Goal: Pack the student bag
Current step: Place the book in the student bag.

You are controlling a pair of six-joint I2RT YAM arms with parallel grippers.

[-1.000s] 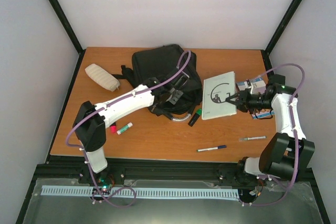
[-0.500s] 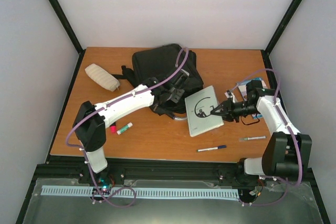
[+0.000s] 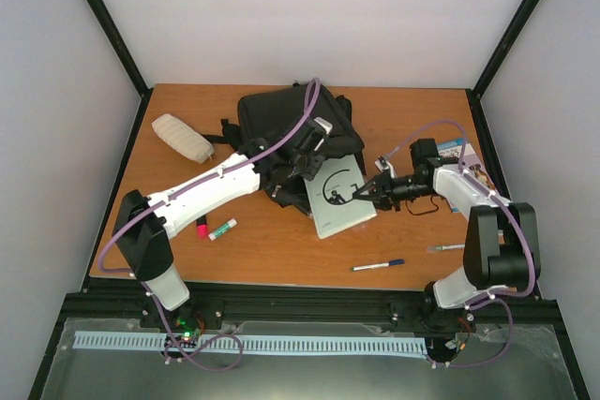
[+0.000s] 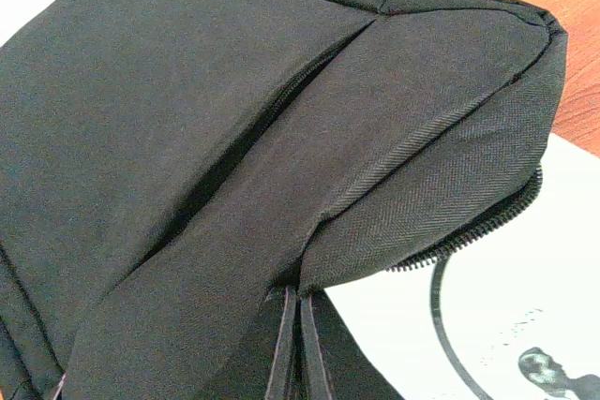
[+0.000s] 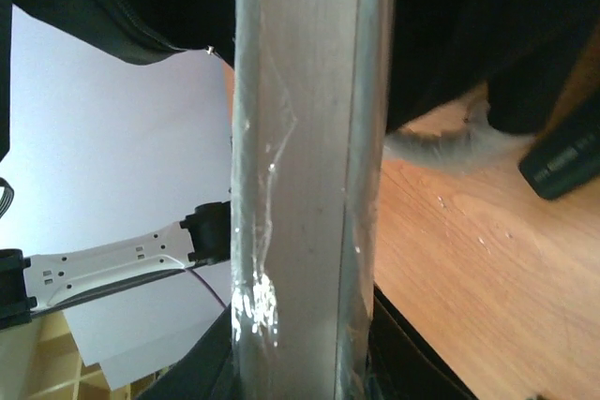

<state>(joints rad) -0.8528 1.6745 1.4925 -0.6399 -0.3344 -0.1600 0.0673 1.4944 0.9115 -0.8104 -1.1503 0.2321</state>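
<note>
The student bag (image 3: 281, 117), a large black backpack, lies at the back middle of the table. My left gripper (image 3: 302, 166) is shut on the fabric at its front edge and holds the flap up. In the left wrist view black fabric (image 4: 234, 138) fills the frame and my closed fingers (image 4: 281, 344) pinch it. My right gripper (image 3: 368, 191) is shut on a white book (image 3: 336, 196) with a black circle design. The book's far end reaches under the lifted flap. In the right wrist view the book (image 5: 300, 185) stands edge-on between my jaws, with the bag (image 5: 469, 16) behind.
A cream pouch (image 3: 183, 138) lies at the back left. A pink marker (image 3: 202, 228) and a green-capped stick (image 3: 222, 228) lie front left. Two pens (image 3: 378, 265) (image 3: 450, 247) lie front right. Small boxes (image 3: 457, 150) sit at the right.
My right gripper has carried the book left, from beside the boxes to the bag's mouth. My left gripper has lifted the bag's flap and shifted slightly back.
</note>
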